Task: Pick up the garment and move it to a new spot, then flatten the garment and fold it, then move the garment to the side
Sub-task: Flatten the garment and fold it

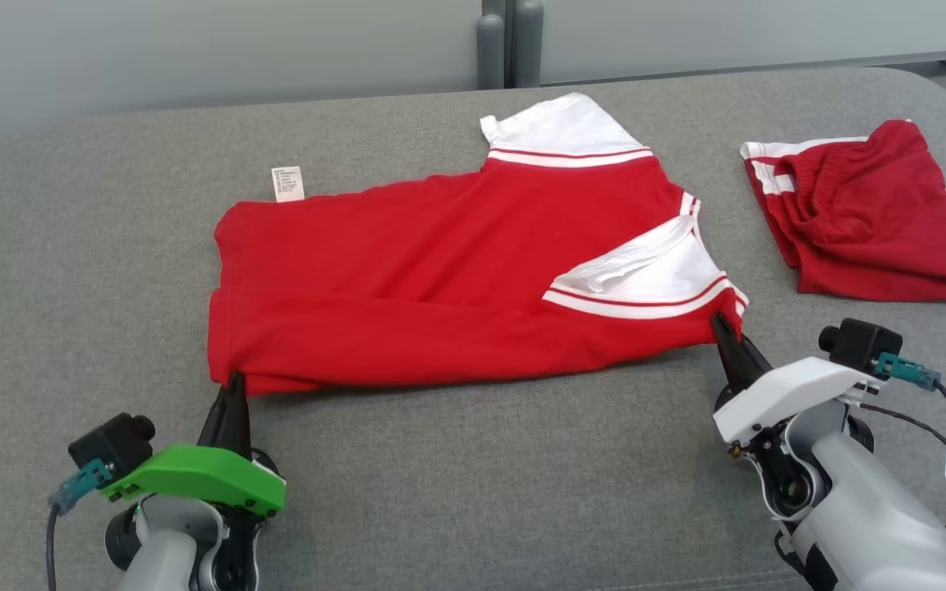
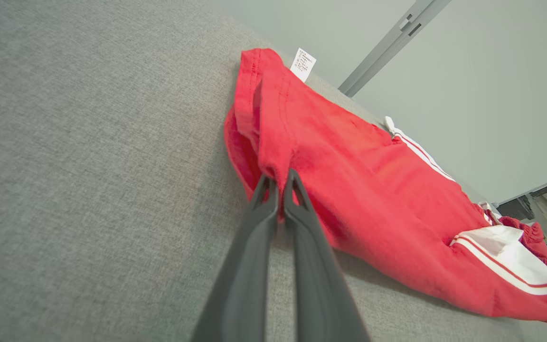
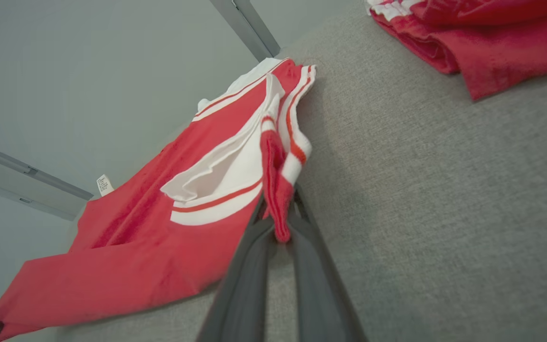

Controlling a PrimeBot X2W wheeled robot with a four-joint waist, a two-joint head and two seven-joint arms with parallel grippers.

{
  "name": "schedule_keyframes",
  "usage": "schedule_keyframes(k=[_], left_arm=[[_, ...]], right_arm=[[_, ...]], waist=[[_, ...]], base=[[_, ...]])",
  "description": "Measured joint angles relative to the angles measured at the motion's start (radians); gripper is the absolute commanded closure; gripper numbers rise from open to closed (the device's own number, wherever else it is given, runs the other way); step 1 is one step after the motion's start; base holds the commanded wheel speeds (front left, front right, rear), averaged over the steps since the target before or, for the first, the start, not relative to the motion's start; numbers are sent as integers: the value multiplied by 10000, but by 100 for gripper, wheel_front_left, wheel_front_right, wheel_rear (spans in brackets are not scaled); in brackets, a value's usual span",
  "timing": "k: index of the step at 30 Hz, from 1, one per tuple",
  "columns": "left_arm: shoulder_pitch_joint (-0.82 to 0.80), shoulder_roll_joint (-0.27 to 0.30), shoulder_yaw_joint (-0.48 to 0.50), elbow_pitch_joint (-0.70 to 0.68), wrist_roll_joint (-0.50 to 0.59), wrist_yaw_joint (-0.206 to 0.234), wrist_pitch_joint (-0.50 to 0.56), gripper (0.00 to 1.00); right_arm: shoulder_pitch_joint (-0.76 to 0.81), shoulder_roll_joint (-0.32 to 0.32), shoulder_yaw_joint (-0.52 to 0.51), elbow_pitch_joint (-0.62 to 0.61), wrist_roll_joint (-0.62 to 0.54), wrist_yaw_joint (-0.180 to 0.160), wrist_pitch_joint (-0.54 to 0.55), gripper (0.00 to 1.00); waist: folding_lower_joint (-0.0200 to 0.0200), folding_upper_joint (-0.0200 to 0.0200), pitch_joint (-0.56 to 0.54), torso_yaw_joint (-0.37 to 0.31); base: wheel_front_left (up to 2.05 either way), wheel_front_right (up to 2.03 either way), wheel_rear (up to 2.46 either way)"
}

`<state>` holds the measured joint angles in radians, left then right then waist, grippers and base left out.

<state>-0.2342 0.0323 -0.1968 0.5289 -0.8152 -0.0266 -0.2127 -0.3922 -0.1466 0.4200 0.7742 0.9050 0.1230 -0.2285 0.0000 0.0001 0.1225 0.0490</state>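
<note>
The garment (image 1: 440,279) is a red top with white sleeves trimmed in red and white stripes. It lies across the centre of the head view, long side running left to right, its lower edge doubled over in a thick fold. One white sleeve points toward the upper middle; the other lies folded onto the red body, right of centre. A white care label (image 1: 287,183) sticks out at its upper left.

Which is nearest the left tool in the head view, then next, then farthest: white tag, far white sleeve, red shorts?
From the left tool:
1. White tag, past the shirt, left side.
2. Far white sleeve, top middle.
3. Red shorts, far right.
</note>
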Motion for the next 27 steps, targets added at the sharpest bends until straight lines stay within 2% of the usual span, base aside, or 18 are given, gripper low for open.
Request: schedule_keyframes(k=[8,18,27], left_arm=[[919,42,150,-591,0,100,-84,100],[2126,232,67,-1536,19,418,-75,100],[2756,242,-272,-2109,226,746,274,100]], right_arm=[[977,-77,188,-1246,221,0,-6,100],[2290,-744,35,-2345,389,2,-10,100],[3052,-1035,-44,-2683,640,-4,63,100]], waist=[[0,0,-409,-308],[0,0,-679,-900],[0,0,-639,-806]], base=[[0,0,0],[0,0,0],[0,0,0]])
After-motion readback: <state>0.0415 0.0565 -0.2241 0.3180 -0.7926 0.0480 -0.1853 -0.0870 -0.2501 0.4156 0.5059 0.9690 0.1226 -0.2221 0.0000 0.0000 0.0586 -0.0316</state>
